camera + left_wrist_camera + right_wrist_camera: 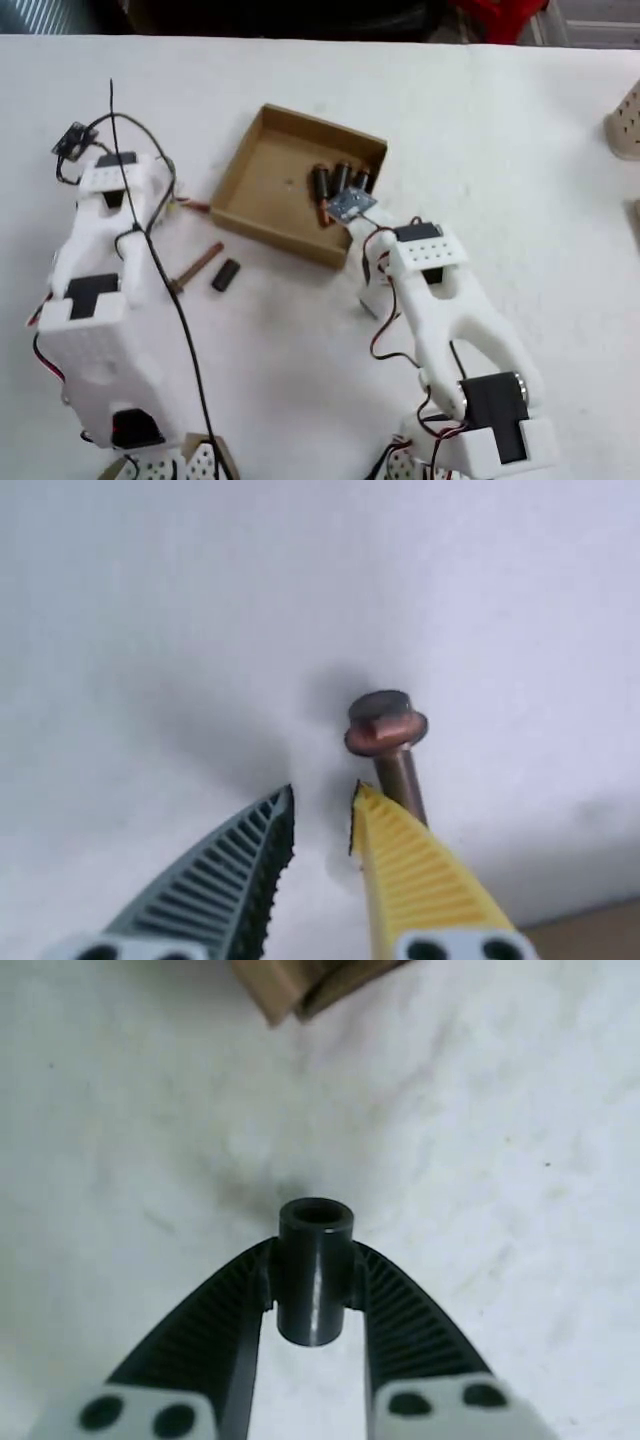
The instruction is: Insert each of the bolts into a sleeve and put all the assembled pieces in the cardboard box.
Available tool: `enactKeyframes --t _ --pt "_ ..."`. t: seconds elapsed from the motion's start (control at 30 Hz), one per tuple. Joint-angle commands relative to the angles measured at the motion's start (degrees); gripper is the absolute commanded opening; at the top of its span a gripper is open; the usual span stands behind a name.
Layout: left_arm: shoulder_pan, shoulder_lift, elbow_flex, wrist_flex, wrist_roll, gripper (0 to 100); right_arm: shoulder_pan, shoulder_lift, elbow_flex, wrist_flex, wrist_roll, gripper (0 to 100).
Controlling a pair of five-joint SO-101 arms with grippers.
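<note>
Our right jaws clamp the black sleeve (315, 1270), its long axis running outward from them and its open bore facing away. Our left jaws stand narrowly apart with nothing between; the bolt (388, 730) lies along the yellow one's outer side, head pointing away.

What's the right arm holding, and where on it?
A black sleeve, clamped across its sides about mid-length by the right end effector.
</note>
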Motion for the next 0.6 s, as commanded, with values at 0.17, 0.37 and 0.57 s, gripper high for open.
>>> enactKeyframes --t 0.17,0.37,0.57 --pt "1.01 -5.14 -3.60 3.69 0.35 14 -0.04 -2.51 -0.35 -0.40 0.88 1.7" --pt "1.71 -6.81 -4.13 4.13 0.53 14 -1.27 -2.59 0.26 -0.40 0.88 1.7" --pt "1.71 -6.29 -4.22 -0.18 0.70 14 -1.27 -2.68 0.53 -1.19 0.88 1.7"
